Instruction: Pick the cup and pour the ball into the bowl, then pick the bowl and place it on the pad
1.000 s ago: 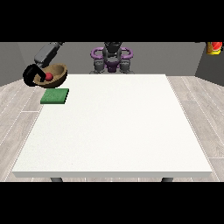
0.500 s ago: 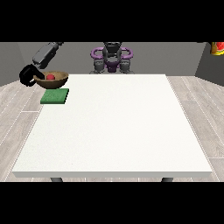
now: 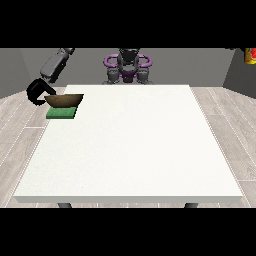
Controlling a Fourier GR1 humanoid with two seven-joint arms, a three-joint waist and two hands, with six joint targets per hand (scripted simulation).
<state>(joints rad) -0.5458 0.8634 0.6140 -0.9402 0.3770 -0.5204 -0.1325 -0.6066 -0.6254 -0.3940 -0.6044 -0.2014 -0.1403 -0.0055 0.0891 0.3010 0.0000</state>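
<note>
The hand at the view's left (image 3: 38, 93) grips the bowl (image 3: 64, 100) over the green pad (image 3: 61, 114).

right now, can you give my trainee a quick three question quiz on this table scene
1. True or false: the brown bowl is directly over the green pad.
2. Which thing is the robot hand at the view's left next to? A) a cup B) the bowl C) a plate
3. Fill in: the pad lies near the white table's far ____ corner, as the view shows it.

Key: 1 true; 2 B; 3 left. Whether the bowl already touches the pad cannot be told, and no ball shows from this angle.
</note>
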